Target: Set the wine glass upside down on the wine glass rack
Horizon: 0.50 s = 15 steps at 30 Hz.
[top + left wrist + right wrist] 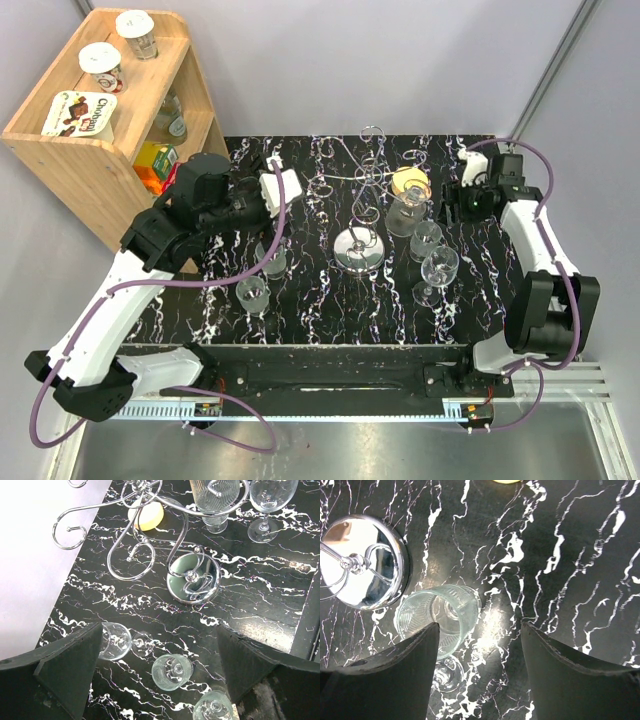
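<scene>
The wine glass rack (361,249) stands mid-table: chrome disc base (194,577) (362,560), thin post, curled wire arms. A ribbed wine glass (437,615) (405,212) stands upright just right of the base. My right gripper (480,625) (450,200) hovers over it, open; its left finger overlaps the glass rim and nothing sits between the jaws. One more wine glass stands nearer. My left gripper (160,627) (262,200) is open and empty, high above three glasses (171,671) left of the rack.
A yellow round sponge (408,181) (146,515) lies behind the rack. A wooden shelf (100,130) with yoghurt cups, bottles and a juice box (155,162) stands off the table's back left corner. The table's far left edge (75,575) meets a grey wall.
</scene>
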{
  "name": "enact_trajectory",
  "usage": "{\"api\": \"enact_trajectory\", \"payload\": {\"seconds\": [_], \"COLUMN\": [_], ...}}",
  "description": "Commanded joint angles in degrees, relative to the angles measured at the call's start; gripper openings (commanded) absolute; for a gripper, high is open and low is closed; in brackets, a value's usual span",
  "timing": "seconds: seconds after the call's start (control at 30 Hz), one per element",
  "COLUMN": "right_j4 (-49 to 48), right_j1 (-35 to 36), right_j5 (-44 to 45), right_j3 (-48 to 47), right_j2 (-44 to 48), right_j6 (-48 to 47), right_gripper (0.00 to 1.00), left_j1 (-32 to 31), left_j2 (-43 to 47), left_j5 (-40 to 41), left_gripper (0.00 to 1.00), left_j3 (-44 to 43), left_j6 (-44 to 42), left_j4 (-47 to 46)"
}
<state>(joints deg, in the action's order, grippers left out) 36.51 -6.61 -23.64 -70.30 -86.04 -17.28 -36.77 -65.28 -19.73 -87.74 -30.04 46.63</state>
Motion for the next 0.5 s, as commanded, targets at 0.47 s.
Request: {"api": "enact_trajectory", "payload": {"seconds": [0.47], "right_j4": [-8.6], "right_j1": [3.6], "right_j5": [2.9], "right_j3": [7.0], "right_j2": [-5.3], "right_j6": [0.1], "right_gripper": [0.54], "left_j1": [1.6], "left_j2": [0.4], "left_j5": [0.9], "left_gripper": [0.99], "left_j3": [-0.8], "left_j6": [-0.3], "left_j4": [-3.3]}}
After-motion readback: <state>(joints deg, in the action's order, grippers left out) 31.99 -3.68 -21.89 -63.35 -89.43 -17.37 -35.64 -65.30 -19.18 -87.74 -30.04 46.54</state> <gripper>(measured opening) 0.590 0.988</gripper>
